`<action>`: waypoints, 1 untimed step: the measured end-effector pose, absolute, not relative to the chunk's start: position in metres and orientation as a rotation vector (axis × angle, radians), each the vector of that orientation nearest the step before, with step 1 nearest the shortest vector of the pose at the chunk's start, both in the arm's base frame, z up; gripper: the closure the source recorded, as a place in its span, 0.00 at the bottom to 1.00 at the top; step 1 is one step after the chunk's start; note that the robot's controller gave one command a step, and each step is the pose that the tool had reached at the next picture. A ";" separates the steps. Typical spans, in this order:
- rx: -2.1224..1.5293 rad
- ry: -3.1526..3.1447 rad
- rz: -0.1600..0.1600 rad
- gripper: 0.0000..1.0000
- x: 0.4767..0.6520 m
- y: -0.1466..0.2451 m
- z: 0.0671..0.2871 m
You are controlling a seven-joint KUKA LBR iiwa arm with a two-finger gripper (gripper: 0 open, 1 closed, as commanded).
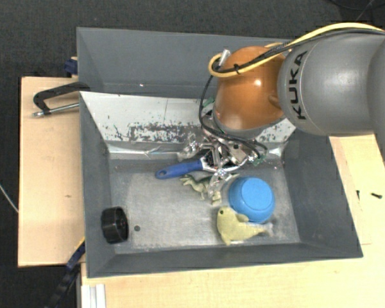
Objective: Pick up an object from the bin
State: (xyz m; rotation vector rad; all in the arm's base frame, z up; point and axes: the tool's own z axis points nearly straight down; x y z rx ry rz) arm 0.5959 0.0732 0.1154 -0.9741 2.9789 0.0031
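Note:
My gripper [219, 161] hangs low in the middle of the bin, under the arm's orange cover. A blue-handled tool [178, 169] lies just to its left, with one end reaching under the gripper. A small olive-green figure [201, 185] lies directly below and in front of the gripper. A round blue lid [251, 198] rests just to its lower right. Whether anything is held is hidden by the gripper's body.
A pale yellow soft thing [236, 227] lies against the front wall under the blue lid. A black round cap [114, 224] sits in the front left corner. The arm comes in from the right and covers the bin's back right.

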 end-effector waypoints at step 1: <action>-1.064 2.947 0.000 0.00 0.600 0.029 0.079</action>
